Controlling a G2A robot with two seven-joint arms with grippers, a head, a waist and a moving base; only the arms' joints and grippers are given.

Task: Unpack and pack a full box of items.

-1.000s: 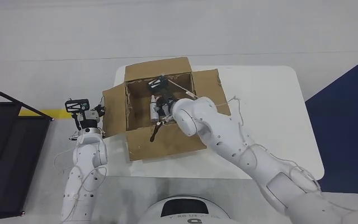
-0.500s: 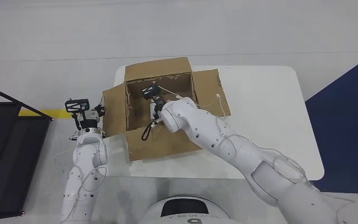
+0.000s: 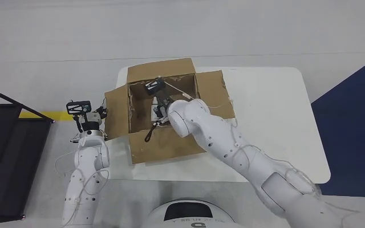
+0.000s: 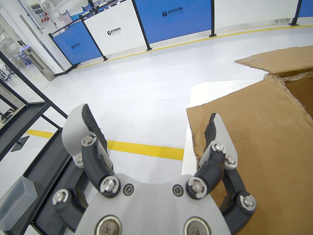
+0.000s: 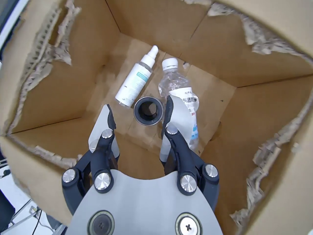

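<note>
White counter (image 3: 268, 114) under an open cardboard box (image 3: 162, 69). Flat on its floor: spray bottle (image 5: 137, 80), water bottle (image 5: 179, 86), black ring (image 5: 148, 110) beside them. Right jaws spread above the ring, probably lining up a pickup; left jaws spread, parked clear outside.

Box (image 3: 165, 147), frame centre: open top gives passage; torn walls hem the right claw (image 5: 139, 103); spray bottle (image 5: 135, 80), water bottle (image 5: 174, 81) and black ring (image 5: 148, 110) obstruct the floor.
</note>
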